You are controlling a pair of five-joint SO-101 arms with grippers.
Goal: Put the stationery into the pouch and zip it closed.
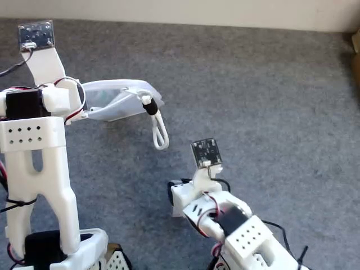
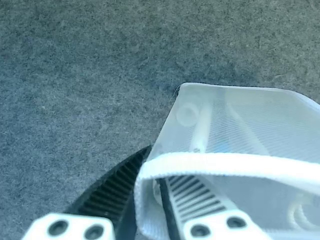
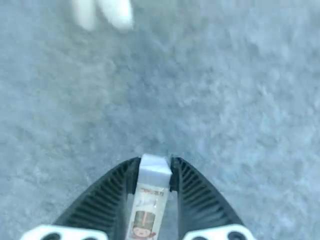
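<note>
The table is covered with a grey, fuzzy mat (image 1: 270,101) that looks like carpet. It goes almost all the way across the high view. At the far edge there is a pale strip (image 1: 225,11) of the room behind. A brown thing (image 1: 356,50) peeks in at the right edge, and I cannot tell what it is.

The pouch (image 1: 121,98) is see-through and white. It is over the left side of the mat, far from the front. The left gripper (image 2: 155,167) holds it by one end. Its two black fingers (image 2: 115,192) are pinching the white band at the pouch's edge, one finger on the outside and one on the inside. I cannot tell if the pouch rests on the mat or hangs a little above it. A white stick (image 2: 202,125) lies inside the pouch, seen through the mesh wall.

At the other end of the pouch there is a small black zip pull (image 1: 149,106). A white loop of cord (image 1: 160,132) hangs from it and points toward the front of the table.

The right gripper (image 3: 155,162) is low over the mat, near the front and middle, a little way from the cord loop. Its black fingers are pressed onto a small white stationery piece (image 3: 150,195) with a little picture label on it. The piece stands between the fingers, held off the pouch and apart from it. The grey mat lies under it.
</note>
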